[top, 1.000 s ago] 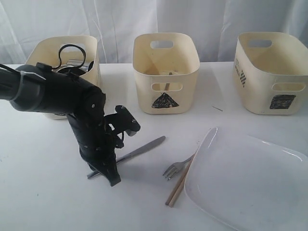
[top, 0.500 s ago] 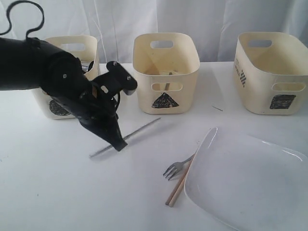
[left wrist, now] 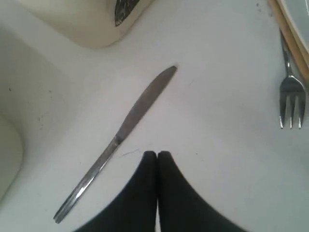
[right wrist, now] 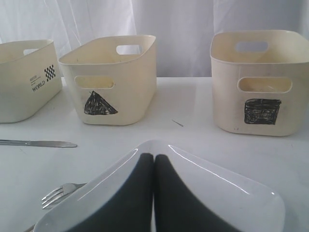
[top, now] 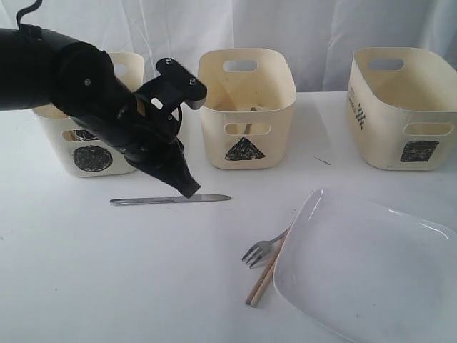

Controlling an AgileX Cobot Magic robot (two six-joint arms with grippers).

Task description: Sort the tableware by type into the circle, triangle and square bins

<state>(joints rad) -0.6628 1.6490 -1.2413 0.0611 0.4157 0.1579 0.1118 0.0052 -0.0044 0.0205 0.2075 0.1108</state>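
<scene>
My left gripper (top: 190, 191) (left wrist: 157, 154) hangs shut and empty well above the table. The steel knife (top: 170, 200) (left wrist: 136, 112) lies flat below its tips, apart from them. A fork (top: 261, 251) (left wrist: 291, 99) and wooden chopsticks (top: 268, 271) rest against the edge of the large white plate (top: 371, 271). Behind stand the circle bin (top: 91, 158), the triangle bin (top: 246, 107) and the square bin (top: 404, 107). In the right wrist view my right gripper (right wrist: 154, 156) is shut with nothing in it, above the plate (right wrist: 227, 193); the exterior view does not show it.
The left arm's dark body (top: 78, 86) stands in front of the circle bin and hides most of it. A white curtain (top: 307, 28) hangs behind the bins. A thin dark sliver (top: 323, 161) lies on the table between the triangle and square bins.
The left gripper closed at the knife, then rose and swung back toward the bins without it. The knife spun round and now lies level across the table.
</scene>
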